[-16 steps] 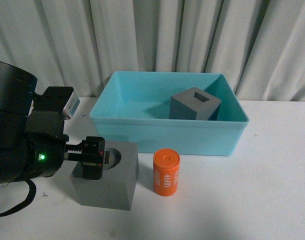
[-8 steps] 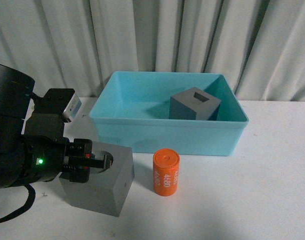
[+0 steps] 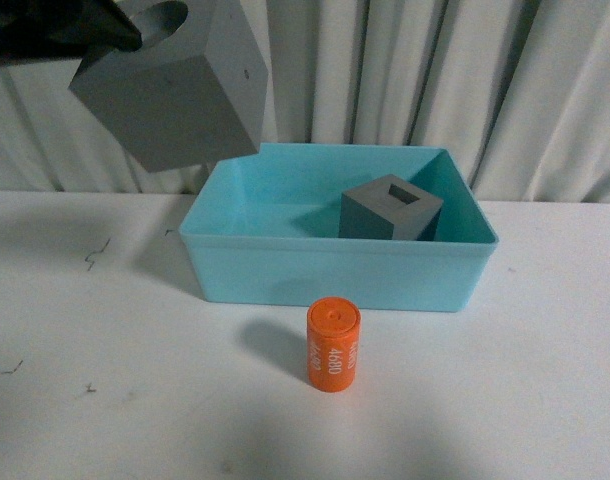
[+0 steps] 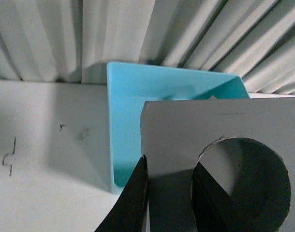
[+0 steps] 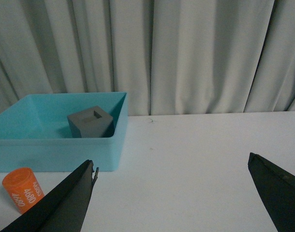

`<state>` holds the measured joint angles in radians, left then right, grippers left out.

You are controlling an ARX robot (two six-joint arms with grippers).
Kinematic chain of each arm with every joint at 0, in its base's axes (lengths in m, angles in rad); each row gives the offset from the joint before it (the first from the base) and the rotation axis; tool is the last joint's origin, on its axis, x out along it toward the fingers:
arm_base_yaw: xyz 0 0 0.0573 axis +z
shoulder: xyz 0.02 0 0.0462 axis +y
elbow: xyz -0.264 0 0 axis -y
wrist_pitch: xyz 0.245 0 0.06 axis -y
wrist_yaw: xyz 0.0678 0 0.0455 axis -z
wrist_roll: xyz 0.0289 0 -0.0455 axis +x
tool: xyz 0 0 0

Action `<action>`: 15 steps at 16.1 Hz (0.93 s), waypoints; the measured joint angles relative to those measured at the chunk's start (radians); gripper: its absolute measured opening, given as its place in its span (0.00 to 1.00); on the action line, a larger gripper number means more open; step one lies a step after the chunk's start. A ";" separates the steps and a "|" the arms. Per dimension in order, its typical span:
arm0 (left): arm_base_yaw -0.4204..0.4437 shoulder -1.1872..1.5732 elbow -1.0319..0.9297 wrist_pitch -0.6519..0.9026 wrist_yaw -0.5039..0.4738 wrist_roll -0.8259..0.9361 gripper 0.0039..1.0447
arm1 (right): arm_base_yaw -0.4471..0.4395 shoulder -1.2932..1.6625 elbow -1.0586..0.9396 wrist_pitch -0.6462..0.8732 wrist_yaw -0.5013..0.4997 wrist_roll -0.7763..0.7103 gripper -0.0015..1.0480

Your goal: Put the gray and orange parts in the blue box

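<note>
The gray cube with the round recess (image 3: pixel 175 85) hangs tilted high at the upper left, above and left of the blue box (image 3: pixel 325 270). My left gripper (image 4: pixel 169 186) is shut on its wall, one finger outside and one inside the recess (image 4: pixel 249 183). In the front view only a dark bit of that arm shows at the top left corner. The gray cube with the rectangular slot (image 3: pixel 390 208) rests inside the box toward its right. In front of the box the orange cylinder (image 3: pixel 332 347) stands upright on the table. My right gripper (image 5: pixel 171 166) is open over bare table, well right of the box (image 5: pixel 55 145).
White curtains (image 3: pixel 405 70) hang behind the white table (image 3: pixel 545 380). Small dark marks (image 3: pixel 95 252) dot the table's left side.
My left gripper has lifted the cube with the round recess from the table at the lower left up to the top left, higher than the box. Cylinder and slotted cube stayed put.
</note>
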<state>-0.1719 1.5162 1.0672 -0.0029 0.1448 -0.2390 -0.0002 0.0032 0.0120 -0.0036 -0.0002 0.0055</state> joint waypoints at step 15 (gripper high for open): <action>-0.100 0.560 0.307 0.137 -0.170 0.203 0.19 | 0.000 0.000 0.000 0.000 0.000 0.000 0.94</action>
<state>-0.2714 2.0758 1.3746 0.1337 -0.0250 -0.0357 -0.0002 0.0032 0.0120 -0.0036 -0.0002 0.0055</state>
